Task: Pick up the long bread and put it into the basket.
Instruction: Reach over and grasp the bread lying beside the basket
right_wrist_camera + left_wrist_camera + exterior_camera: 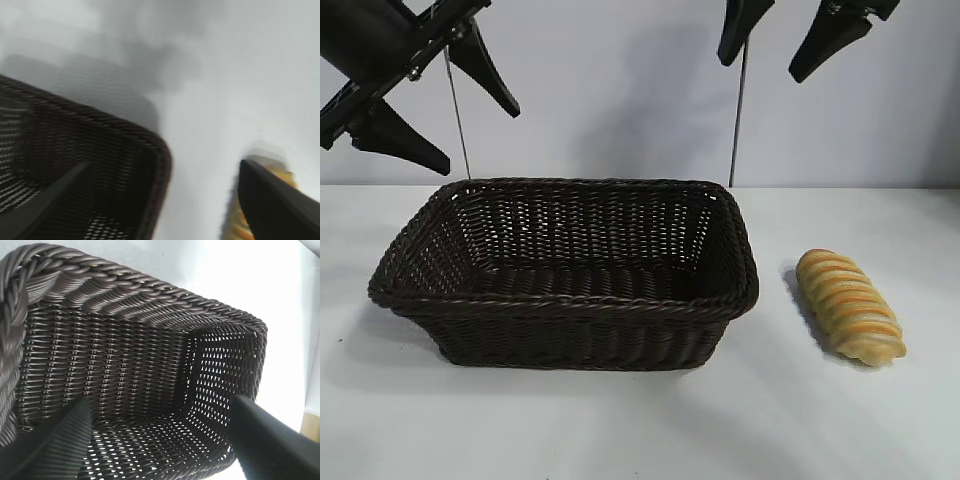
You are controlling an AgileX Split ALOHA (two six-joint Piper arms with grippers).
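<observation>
The long bread (850,305), golden-tan with orange ridges, lies on the white table to the right of the basket (570,300), a dark brown wicker one with nothing in it. High above the basket's left end hangs my left gripper (435,115), open and empty; its wrist view looks down into the basket (140,365). My right gripper (780,45) hangs open at the top right, above the gap between basket and bread. Its wrist view shows the basket's corner (155,165) and a strip of the bread (235,225) behind one finger (270,205).
A white table (640,430) carries everything, with a pale wall behind. Two thin upright rods (738,110) stand behind the basket.
</observation>
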